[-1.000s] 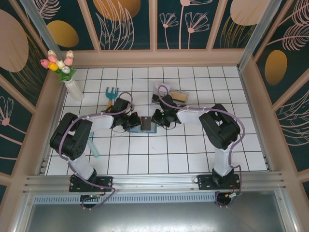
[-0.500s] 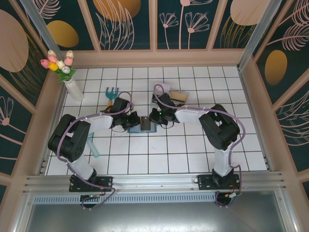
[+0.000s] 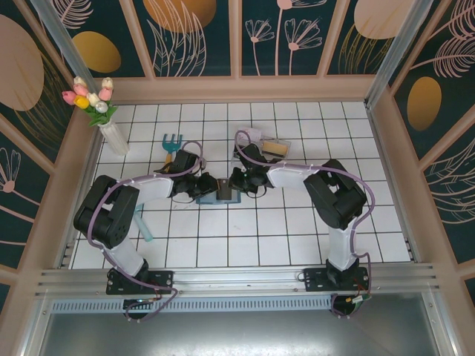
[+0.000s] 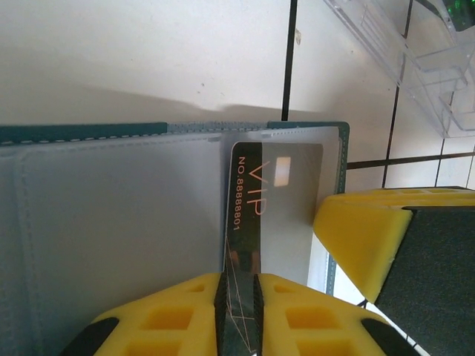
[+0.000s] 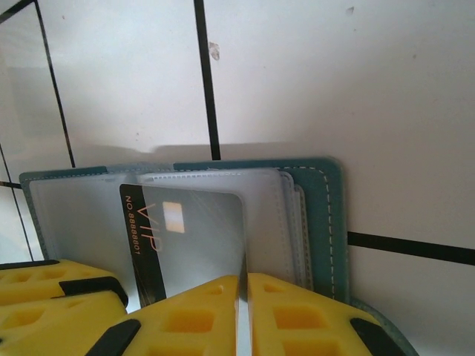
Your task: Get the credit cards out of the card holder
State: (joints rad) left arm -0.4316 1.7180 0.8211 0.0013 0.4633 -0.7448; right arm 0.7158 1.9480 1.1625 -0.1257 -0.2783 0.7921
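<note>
The card holder (image 3: 213, 200), an open dark-teal wallet with clear sleeves (image 4: 111, 237), lies flat on the white tiles between both arms. A grey-and-black credit card (image 4: 256, 193) marked VIP sticks partway out of a sleeve. My left gripper (image 4: 237, 297) has its black pads against both sides of the card's free end. In the right wrist view the same card (image 5: 193, 237) lies left of my right gripper (image 5: 243, 297), which is shut on the edge of a clear sleeve of the card holder (image 5: 326, 215). From above, the left gripper (image 3: 210, 187) and right gripper (image 3: 236, 183) face each other across the wallet.
A clear plastic compartment box (image 3: 271, 147) stands just behind the right gripper, its corner (image 4: 415, 59) close to the wallet. A blue toy rake (image 3: 171, 143) lies behind the left arm. A vase of tulips (image 3: 111, 133) stands far left. Wooden walls ring the tiles.
The right gripper has shifted left, closer over the wallet. The card, which lay flat a second ago, still shows in the same place between the two grippers.
</note>
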